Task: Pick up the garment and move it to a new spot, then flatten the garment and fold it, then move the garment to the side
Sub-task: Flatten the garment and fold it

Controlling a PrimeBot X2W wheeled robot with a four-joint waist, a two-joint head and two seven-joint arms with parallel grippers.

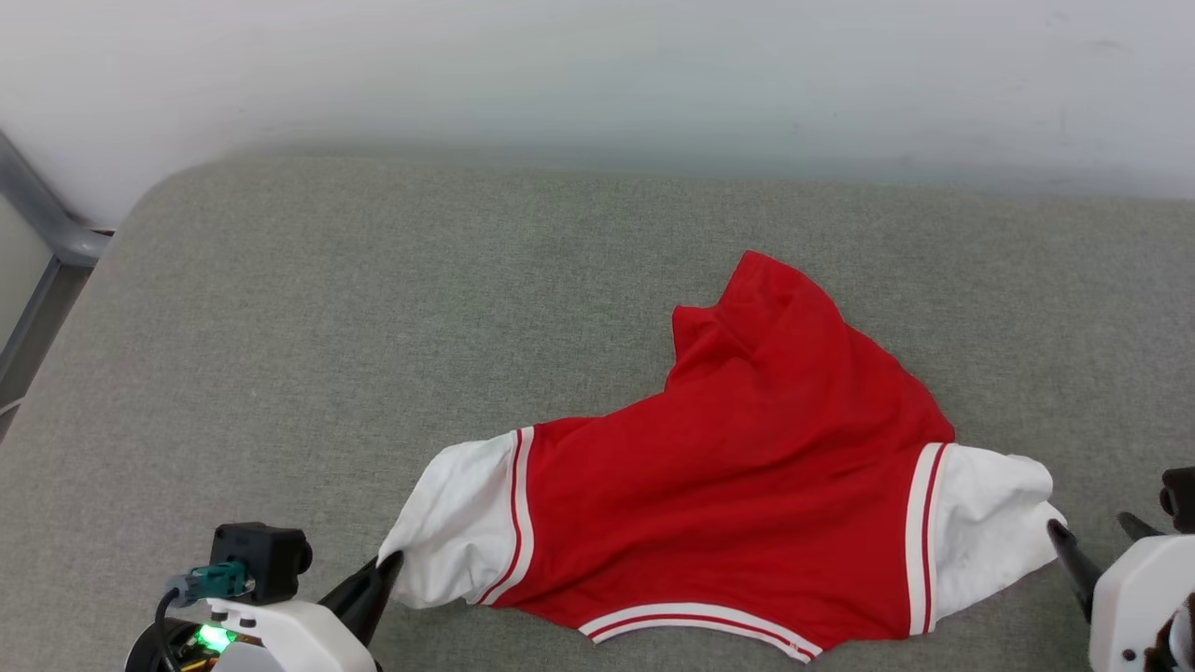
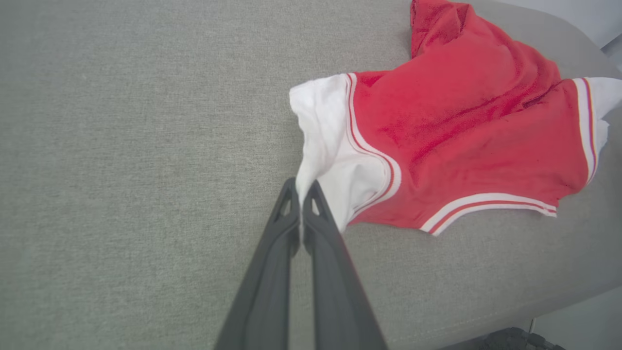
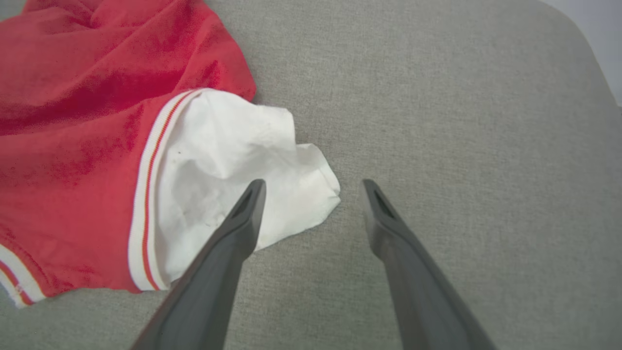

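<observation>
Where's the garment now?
The garment lies on the cushion, right of centre in the head view, its sleeves at the shut left hand and open right hand.

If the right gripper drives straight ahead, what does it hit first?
Likely the garment: its white sleeve end lies between the open fingers of the right gripper; depth unclear.

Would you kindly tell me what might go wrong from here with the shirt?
The left gripper pinches only the tip of one white sleeve of the shirt; a pull may slip it free. The right gripper is open, straddling just the other sleeve's edge, so closing may catch little cloth.
</observation>
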